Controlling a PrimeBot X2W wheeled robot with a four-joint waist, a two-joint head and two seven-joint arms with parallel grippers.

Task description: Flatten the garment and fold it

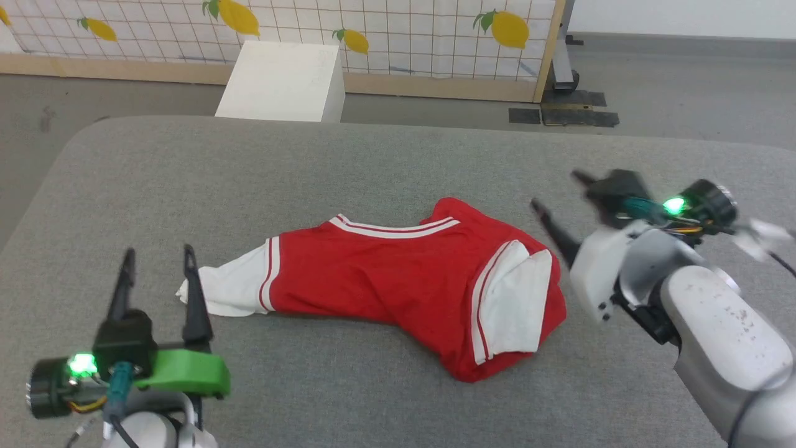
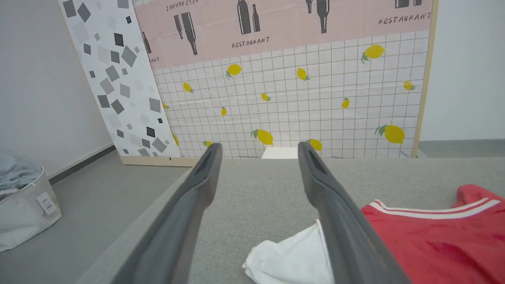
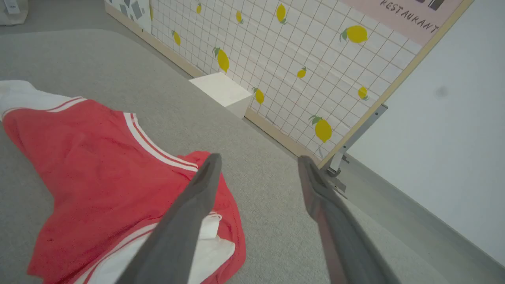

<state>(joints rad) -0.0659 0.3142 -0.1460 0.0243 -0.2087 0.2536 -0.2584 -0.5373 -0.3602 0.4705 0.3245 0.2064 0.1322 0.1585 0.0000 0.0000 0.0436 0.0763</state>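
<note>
The garment [image 1: 398,280] lies crumpled on the grey padded table [image 1: 373,162]: red body, white striped trim, one white sleeve stretched to the left, the other folded over its right side. No lettering shows on it. My left gripper [image 1: 158,258] hovers open just left of the left sleeve, nothing between its fingers; in the left wrist view the left gripper [image 2: 258,152] has the garment [image 2: 426,244] to its right. My right gripper [image 1: 556,190] stands open just right of the garment, apart from it. In the right wrist view the right gripper [image 3: 258,161] has the garment [image 3: 102,169] to its left.
Behind the table stand a white box [image 1: 283,81] and a lemon-print tiled panel [image 1: 373,31] on a wooden base. A metal stand foot [image 1: 563,93] rests on the grey floor at the back right. A pale fabric basket [image 2: 23,201] with blue cloth sits on the floor.
</note>
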